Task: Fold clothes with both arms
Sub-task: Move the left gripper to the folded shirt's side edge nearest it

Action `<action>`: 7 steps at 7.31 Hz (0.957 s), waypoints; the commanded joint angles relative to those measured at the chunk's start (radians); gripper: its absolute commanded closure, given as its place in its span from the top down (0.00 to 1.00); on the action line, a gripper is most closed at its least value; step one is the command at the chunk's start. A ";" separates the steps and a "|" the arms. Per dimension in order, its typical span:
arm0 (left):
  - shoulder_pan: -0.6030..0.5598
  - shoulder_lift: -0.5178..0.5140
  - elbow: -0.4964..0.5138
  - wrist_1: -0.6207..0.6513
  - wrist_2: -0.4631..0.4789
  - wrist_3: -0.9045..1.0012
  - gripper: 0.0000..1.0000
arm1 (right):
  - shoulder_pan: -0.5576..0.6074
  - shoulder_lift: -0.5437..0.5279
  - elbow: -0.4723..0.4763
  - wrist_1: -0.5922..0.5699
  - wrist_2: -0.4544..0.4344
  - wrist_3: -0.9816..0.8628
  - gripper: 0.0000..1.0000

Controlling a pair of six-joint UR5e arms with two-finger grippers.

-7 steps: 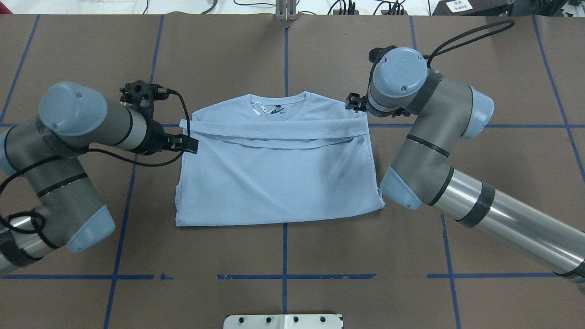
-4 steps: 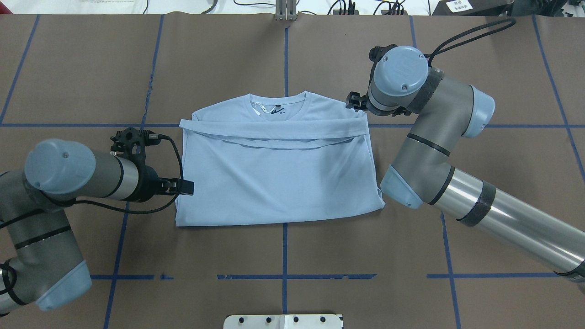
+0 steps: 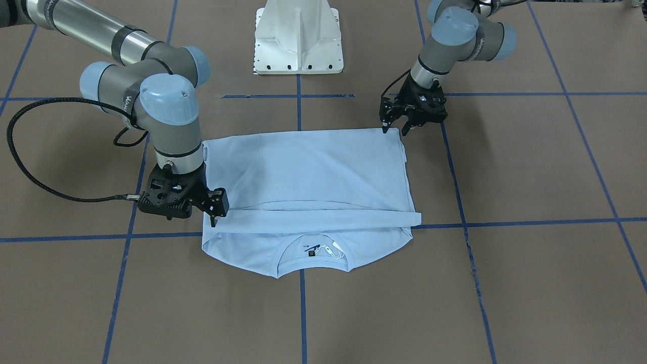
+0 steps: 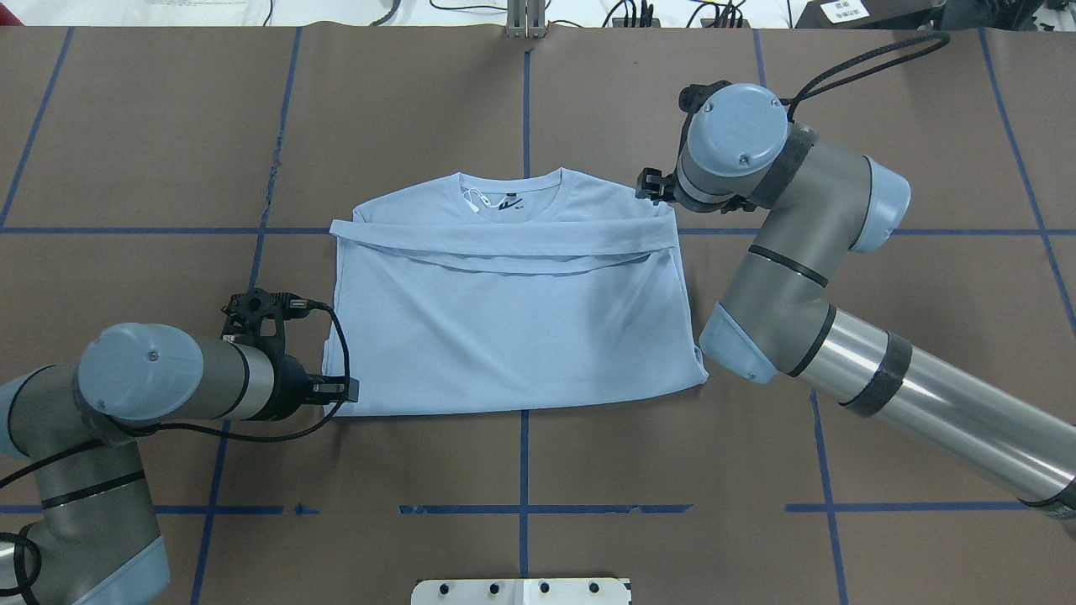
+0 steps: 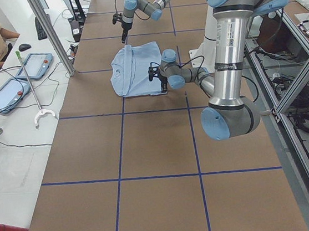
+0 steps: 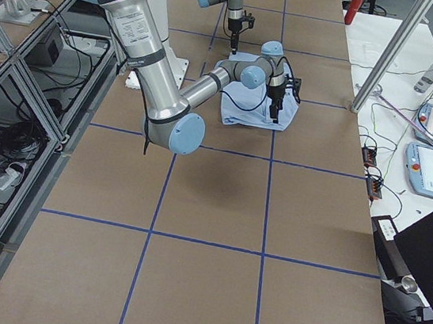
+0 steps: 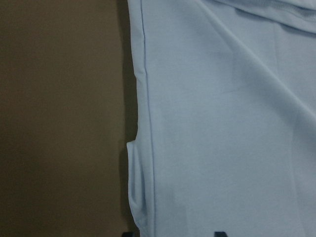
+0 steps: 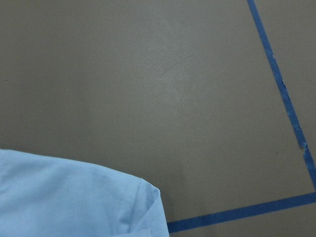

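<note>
We judge the job a good way along: the T-shirt [image 4: 513, 336] lies flat in the middle of the table [image 4: 538, 109], its sides already straight with no sleeve sticking out. Its lower part is doubled up, so the hem [image 4: 504, 239] runs as a band across the chest just under the collar [image 4: 510, 181]. What seems left is at least one more fold to make a smaller packet, plus some tidying of the band, which sags a little in its middle. The left gripper [image 4: 345, 389] sits low at the shirt's left edge, just above the corner nearest the robot. Its jaws stand apart and grip nothing, and the wrist camera shows one fingertip over the cloth and one over the bare table. The right gripper [image 3: 216, 205] is at the far right corner, by the end of the band; we cannot tell whether it is closed on the cloth. All four edges lie clean on the brown paper, with bare table around them. The tightest spot is the right arm's elbow [image 4: 740, 353], just beside the shirt's right edge, while the white base [image 3: 298, 35] is well apart.
</note>
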 commanded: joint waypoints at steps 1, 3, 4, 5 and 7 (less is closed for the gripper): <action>0.011 0.000 0.009 0.000 0.003 -0.001 0.59 | 0.000 0.000 0.000 0.000 0.000 0.000 1.00; 0.016 0.000 0.025 0.000 0.001 -0.001 0.48 | 0.000 0.000 0.000 0.000 0.000 0.002 1.00; 0.016 0.000 0.023 0.000 0.001 -0.001 0.31 | 0.000 0.000 0.000 0.000 0.000 0.002 1.00; 0.016 0.000 0.023 0.000 0.001 -0.001 0.05 | 0.000 0.000 0.000 0.000 0.000 0.002 1.00; 0.015 0.005 0.013 0.000 0.001 0.005 0.00 | 0.000 -0.001 0.000 0.000 0.000 0.002 1.00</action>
